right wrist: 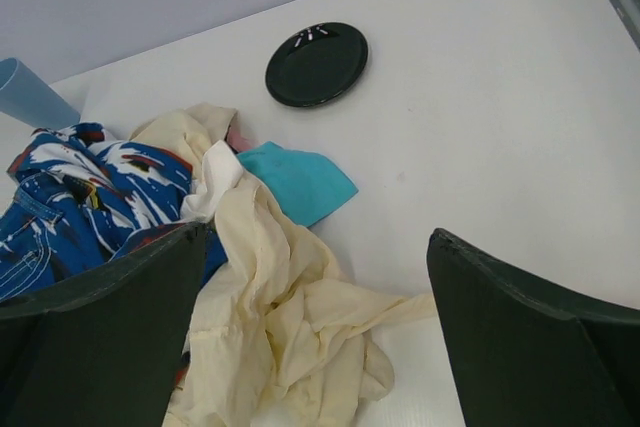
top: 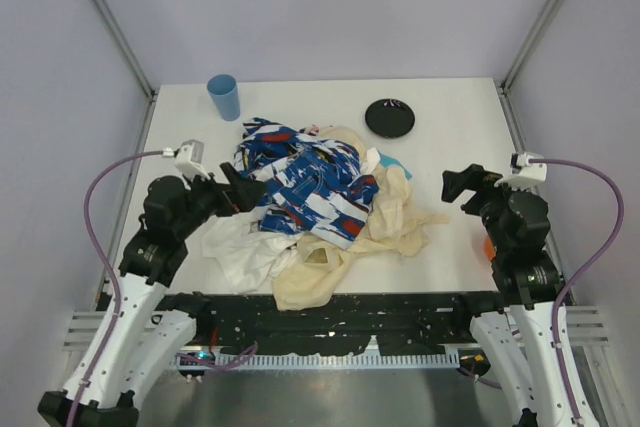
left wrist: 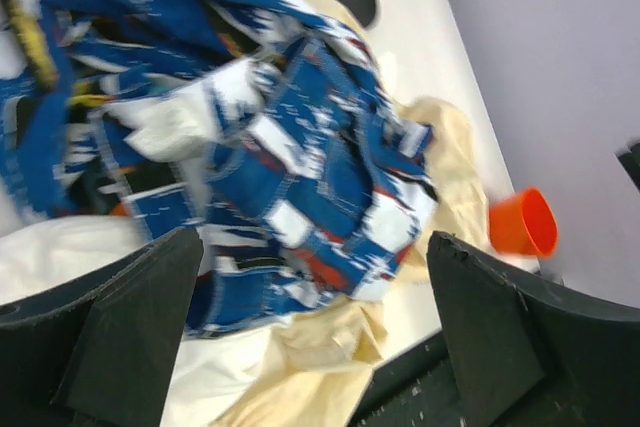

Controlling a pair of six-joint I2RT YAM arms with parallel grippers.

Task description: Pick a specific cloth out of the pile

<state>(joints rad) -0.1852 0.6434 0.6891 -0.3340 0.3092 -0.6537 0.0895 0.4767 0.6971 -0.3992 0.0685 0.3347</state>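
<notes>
The pile [top: 310, 202] lies mid-table: a blue-white-red patterned cloth [left wrist: 300, 147] on top, cream-beige cloth [right wrist: 300, 327] at the front and right, white cloth at the front left. Only a corner of the teal cloth [right wrist: 300, 182] shows, sticking out from under the pile's far right side; it also shows in the top view [top: 393, 165]. My left gripper [top: 240, 190] is open at the pile's left edge, its jaws wide either side of the patterned cloth [left wrist: 315, 287]. My right gripper [top: 462, 185] is open and empty, right of the pile, apart from it [right wrist: 315, 297].
A blue cup [top: 224, 97] stands at the far left. A black plate [top: 390, 118] lies at the far right of the pile, also in the right wrist view [right wrist: 317, 64]. An orange cup [left wrist: 523, 222] lies near the table's front right edge.
</notes>
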